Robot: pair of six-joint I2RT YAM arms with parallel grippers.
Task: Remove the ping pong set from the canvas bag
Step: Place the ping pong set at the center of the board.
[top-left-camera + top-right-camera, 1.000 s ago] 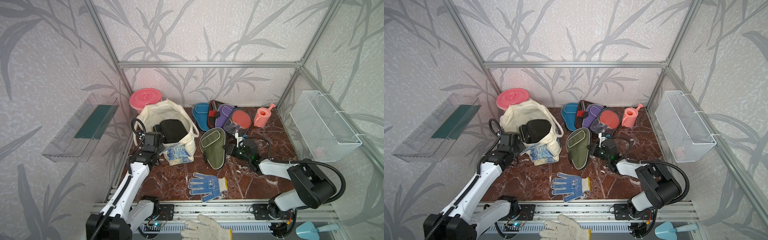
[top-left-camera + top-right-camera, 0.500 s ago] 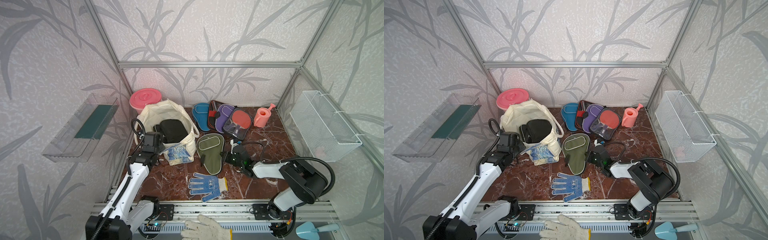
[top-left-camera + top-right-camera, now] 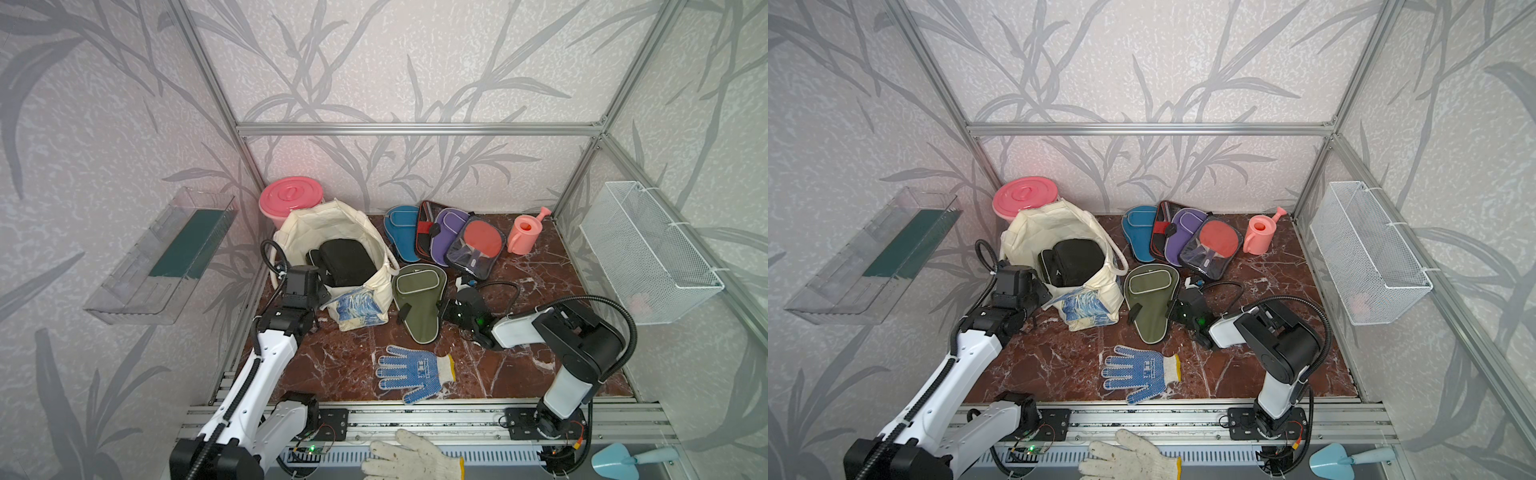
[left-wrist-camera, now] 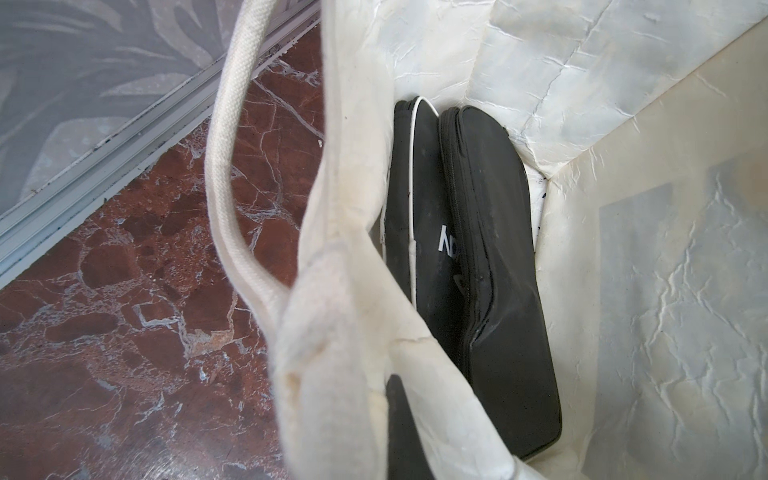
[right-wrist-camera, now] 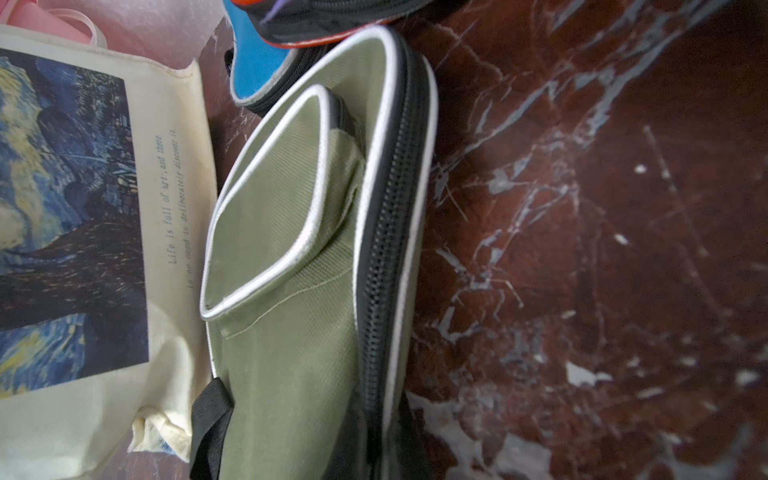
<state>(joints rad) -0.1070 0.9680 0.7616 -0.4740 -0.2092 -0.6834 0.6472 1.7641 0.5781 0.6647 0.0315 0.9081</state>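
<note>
The left gripper (image 3: pixel 322 296) is clenched on the near rim of the canvas bag (image 3: pixel 332 226). In the left wrist view the cream cloth runs straight down into its grip. Just past that gripper, inside the bag, two black cases (image 4: pixel 490 291) stand on edge side by side, leaning against the bag's wall.

The right gripper (image 3: pixel 445 309) is closed tight on the zipped side edge of the olive case (image 3: pixel 417 303). This case lies outside the bag on the marble table (image 3: pixel 332 365), with its round head pointing away from the robot. In the right wrist view the zip runs down into the grip, and the bag's printed panel (image 5: pixel 70 220) sits just beyond the case, on the side away from the gripper.

Farther ahead of the right gripper, apart from it, the blue case (image 3: pixel 401 228), black-red case (image 3: pixel 423 232), purple case (image 3: pixel 444 237) and a clear pack (image 3: pixel 478 245) showing a red paddle overlap in a row. A dotted glove (image 3: pixel 411 372) lies near the right gripper, on the robot's side of it.
</note>
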